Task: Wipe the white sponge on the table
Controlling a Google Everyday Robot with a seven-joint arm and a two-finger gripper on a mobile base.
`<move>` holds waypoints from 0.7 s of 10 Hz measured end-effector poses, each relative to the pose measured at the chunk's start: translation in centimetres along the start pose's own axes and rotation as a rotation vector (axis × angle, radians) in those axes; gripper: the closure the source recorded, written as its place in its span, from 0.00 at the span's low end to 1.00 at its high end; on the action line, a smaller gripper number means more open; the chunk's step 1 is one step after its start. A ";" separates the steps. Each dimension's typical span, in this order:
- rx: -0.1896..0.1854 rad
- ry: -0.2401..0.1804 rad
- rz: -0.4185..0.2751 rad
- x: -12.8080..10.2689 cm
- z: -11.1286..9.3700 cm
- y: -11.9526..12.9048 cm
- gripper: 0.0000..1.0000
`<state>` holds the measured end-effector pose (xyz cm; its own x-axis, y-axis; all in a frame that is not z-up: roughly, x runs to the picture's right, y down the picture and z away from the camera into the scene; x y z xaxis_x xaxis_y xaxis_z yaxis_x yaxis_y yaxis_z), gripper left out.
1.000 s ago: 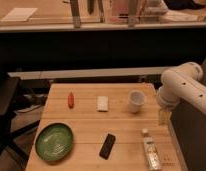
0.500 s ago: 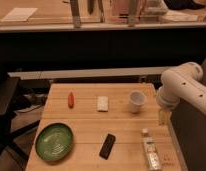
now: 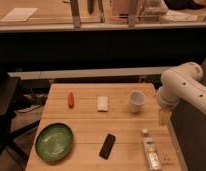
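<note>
We see the white sponge lying flat on the wooden worktop, in the far half and roughly midway between its left and right edges, with nothing touching it. To its left, apart from it, lies a small orange-red object; to its right stands a white cup, upright with its mouth up. Nearer to us a green plate sits at the left front corner, a black phone lies at a slant near the front middle, and a clear bottle lies on its side towards the right front. The robot's white arm comes in from the right, and its hand hangs pointing down over the right edge of the worktop, just right of the cup and well apart from the sponge. We take its fingers to be spread, with nothing between them.
</note>
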<state>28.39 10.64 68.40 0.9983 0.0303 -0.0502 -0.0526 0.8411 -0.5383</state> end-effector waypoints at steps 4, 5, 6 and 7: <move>0.021 0.015 -0.075 -2.6 0.2 -1.6 0.20; 0.028 0.018 -0.102 -3.9 0.3 -2.2 0.20; 0.035 0.023 -0.126 -5.1 0.3 -2.7 0.20; 0.039 0.027 -0.142 -5.7 0.4 -3.0 0.20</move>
<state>22.82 8.17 70.63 0.9945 -0.1043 0.0013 0.0905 0.8563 -0.5085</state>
